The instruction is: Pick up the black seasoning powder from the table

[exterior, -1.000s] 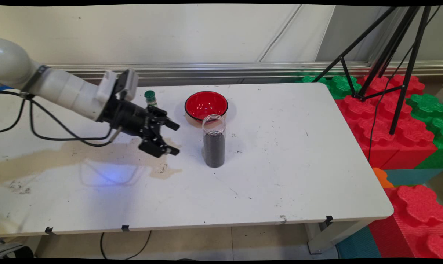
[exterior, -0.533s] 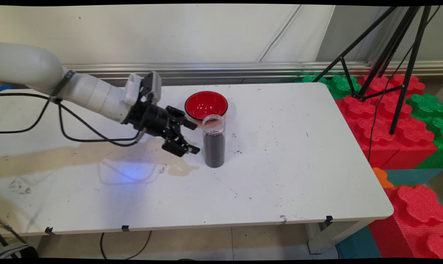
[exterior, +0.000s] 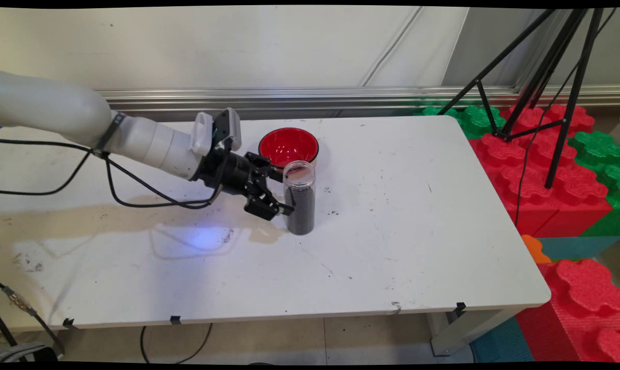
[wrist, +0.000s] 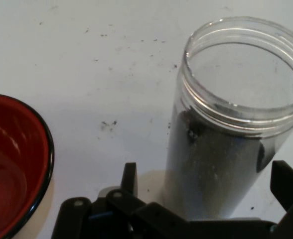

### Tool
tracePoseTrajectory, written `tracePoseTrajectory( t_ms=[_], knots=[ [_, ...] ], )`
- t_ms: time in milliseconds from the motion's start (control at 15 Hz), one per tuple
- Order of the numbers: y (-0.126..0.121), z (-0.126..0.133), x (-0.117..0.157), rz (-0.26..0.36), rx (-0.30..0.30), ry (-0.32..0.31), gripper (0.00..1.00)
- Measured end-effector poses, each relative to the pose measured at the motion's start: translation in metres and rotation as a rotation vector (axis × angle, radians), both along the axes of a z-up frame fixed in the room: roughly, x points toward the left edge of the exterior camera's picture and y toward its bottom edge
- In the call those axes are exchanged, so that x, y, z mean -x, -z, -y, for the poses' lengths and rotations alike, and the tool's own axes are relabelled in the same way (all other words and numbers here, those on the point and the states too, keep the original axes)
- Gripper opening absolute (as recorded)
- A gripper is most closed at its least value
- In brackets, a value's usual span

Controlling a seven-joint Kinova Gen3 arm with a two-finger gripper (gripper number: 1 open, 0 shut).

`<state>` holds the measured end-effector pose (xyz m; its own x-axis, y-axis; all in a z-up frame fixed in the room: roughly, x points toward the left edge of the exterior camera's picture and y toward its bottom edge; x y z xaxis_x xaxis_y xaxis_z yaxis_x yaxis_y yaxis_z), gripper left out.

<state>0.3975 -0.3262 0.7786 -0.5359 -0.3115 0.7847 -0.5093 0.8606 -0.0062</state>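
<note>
In the main view I am seeing the white arm reaching in from the left of the frame, with its black two-finger gripper [exterior: 284, 193] arriving at a tall clear plastic jar [exterior: 299, 198] just left of centre. The jar is standing upright on the white table [exterior: 402, 246], lidless, and holding a dark granular fill up to roughly three quarters of its height. The jaws are standing spread, one finger showing at the jar's upper left flank and the other at its lower left; I cannot tell from here whether either is touching the plastic. A red bowl with a black rim [exterior: 288, 146] is sitting just behind the jar, toward the top of the frame, close to it but apart. A tan shadow [exterior: 99, 216] is spreading across the table under the arm and its hanging black cables [exterior: 135, 192]. A black tripod [exterior: 541, 77] is standing over red and green foam blocks [exterior: 556, 169] at the right.

In the hand view I am looking down past the black linkage at the jar [wrist: 231, 149], which is filling the right half of the frame with its threaded open mouth toward the upper right. The fingers [wrist: 287, 183] are sitting wide on either side of its lower body, not pinching it. The bowl [wrist: 14, 164] is curving in at the left edge, empty and glossy. Dark specks are lying scattered on the table [wrist: 86, 74].
</note>
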Motion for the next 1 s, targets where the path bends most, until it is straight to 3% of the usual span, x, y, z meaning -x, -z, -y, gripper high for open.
tracePoseTrajectory(
  t_ms=[1000],
  knots=[
    [0.048,0.001,0.013,-0.116,0.027,-0.021,1.00]
  ],
)
